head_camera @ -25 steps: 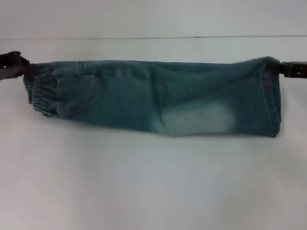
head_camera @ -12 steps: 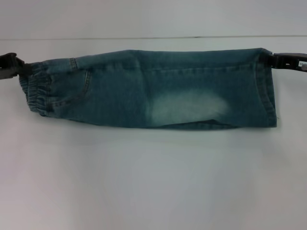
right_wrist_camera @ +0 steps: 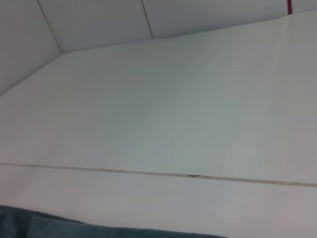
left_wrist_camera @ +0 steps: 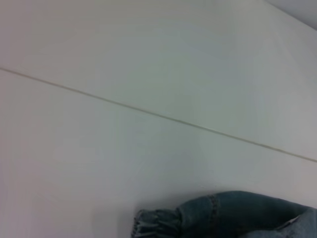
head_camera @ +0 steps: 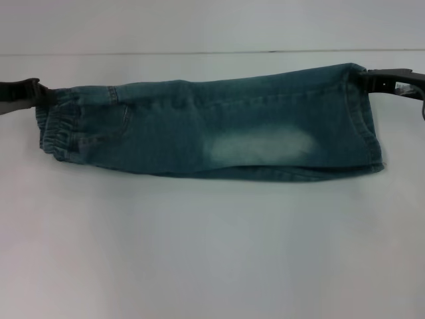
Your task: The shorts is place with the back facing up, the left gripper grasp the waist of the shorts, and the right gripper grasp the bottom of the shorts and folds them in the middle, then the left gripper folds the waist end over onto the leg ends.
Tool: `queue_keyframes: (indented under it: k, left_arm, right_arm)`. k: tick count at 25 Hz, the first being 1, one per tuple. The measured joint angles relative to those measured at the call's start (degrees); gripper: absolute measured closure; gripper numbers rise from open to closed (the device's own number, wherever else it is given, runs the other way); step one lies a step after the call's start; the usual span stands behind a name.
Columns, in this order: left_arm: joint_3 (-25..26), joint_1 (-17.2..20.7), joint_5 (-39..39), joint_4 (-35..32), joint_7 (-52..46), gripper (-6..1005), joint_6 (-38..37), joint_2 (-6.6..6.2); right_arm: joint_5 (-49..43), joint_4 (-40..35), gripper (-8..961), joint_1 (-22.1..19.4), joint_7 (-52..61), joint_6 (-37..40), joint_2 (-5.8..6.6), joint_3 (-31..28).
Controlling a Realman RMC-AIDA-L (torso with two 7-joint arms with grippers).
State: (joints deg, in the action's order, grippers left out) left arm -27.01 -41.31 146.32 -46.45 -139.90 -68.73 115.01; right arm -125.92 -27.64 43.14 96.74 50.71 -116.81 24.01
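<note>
The head view looks forward and down from above, taking in the whole width of the shorts (head_camera: pixel 212 129) across the upper half of the frame on the white table (head_camera: pixel 212 252). Each wrist view sits low and close, facing across the table toward the wall; both catch only a denim edge along the bottom of the frame, shared with the head view

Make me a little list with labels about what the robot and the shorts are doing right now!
thing held: blue denim shorts, folded in half lengthwise
left pincer: shut on the elastic waist end
right pincer: shut on the leg end
how the shorts sit: stretched sideways between both pincers, right end higher than the left
pale patch: faded spot on the front face
surface: white table
next step, likely: lay the shorts down, then fold the waist over to the legs
</note>
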Motion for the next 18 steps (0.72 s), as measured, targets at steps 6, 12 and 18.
queue_keyframes:
  k: [6,12,18]
  left_arm:
    - [-0.08,0.0,-1.79,1.18,3.38,877,2.05,0.5]
    - [-0.21,-0.01,-3.46,1.96,7.14,842,2.68,0.73]
    - [-1.15,0.15,-3.67,2.26,6.8,808,5.44,0.74]
  right_arm:
    - [0.02,2.36,930,1.05,-2.58,-4.62,-0.6,2.07]
    - [0.09,2.56,926,1.35,-4.28,-6.67,-1.54,2.52]
    - [0.72,2.59,922,1.06,-3.86,-7.05,-1.59,2.32]
